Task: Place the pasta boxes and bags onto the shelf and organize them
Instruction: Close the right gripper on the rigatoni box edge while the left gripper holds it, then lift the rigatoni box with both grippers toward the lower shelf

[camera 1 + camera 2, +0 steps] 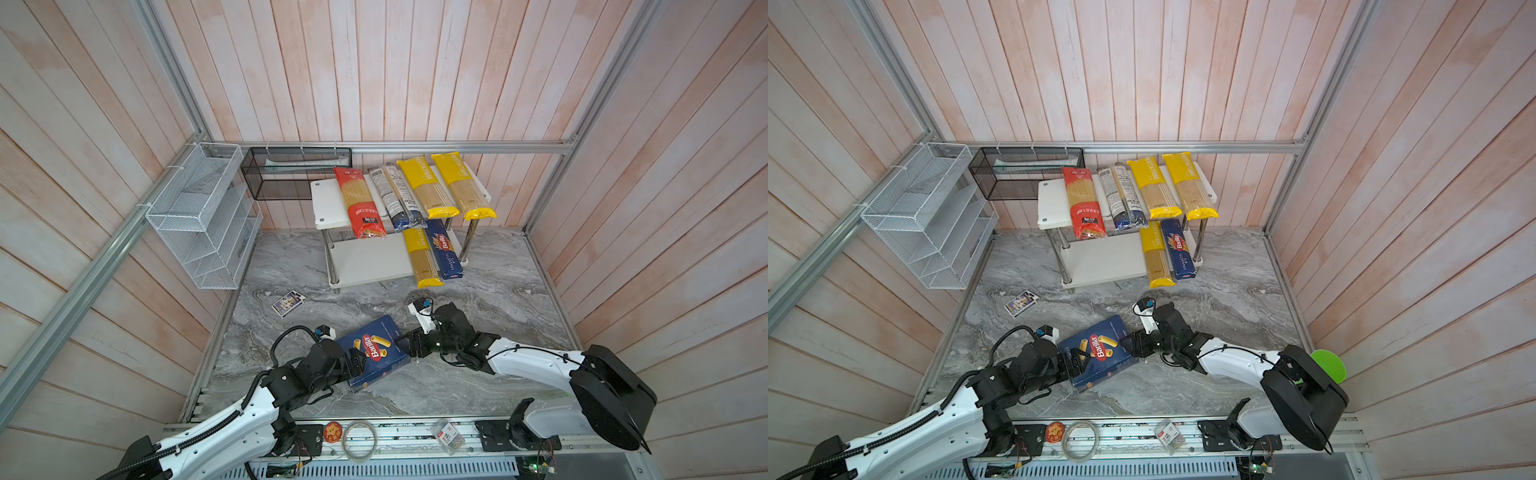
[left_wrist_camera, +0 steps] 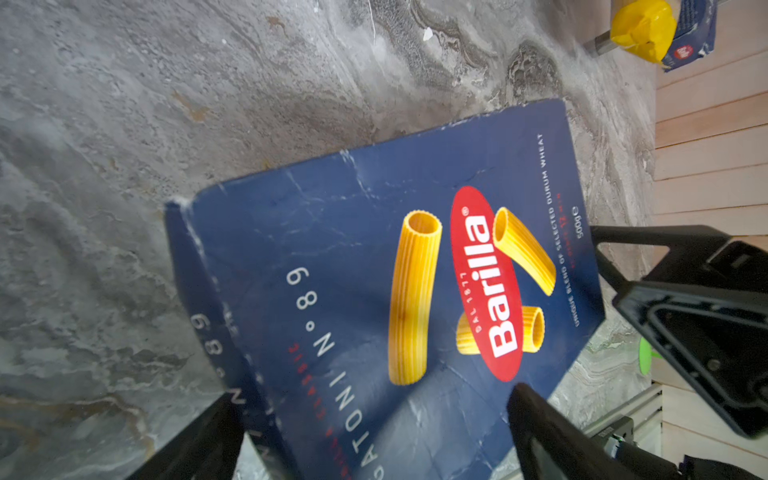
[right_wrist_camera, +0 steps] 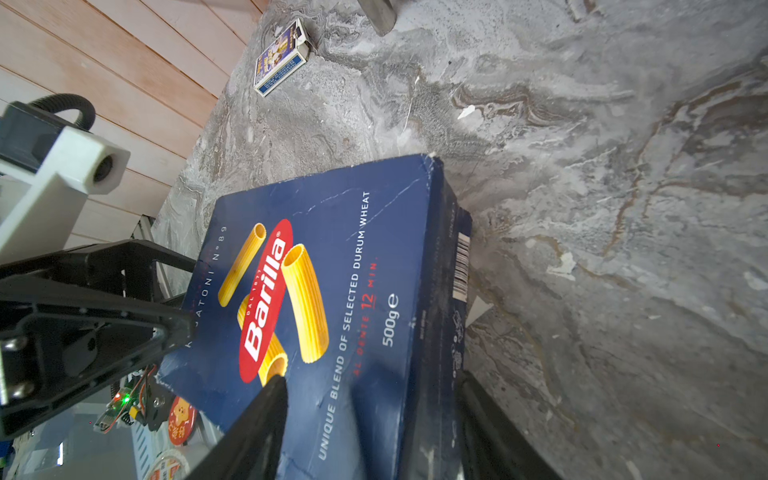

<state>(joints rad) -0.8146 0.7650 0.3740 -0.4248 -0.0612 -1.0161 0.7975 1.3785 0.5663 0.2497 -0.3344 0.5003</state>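
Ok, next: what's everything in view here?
shelf: 1, white boards, table's back
rigatoni box: 1, dark blue, front of table
spaghetti box: 1, dark blue, lower board
PASTATIME spaghetti bags: 3, yellow, two top board, one lower
red spaghetti bag: 1, top board
blue-and-clear spaghetti bag: 1, top board
wire rack: 1, white, left wall
mesh basket: 1, black, back wall
small card box: 1, blue, table
tape roll: 1, clear, front rail
left gripper, right gripper: black, each open at rigatoni box
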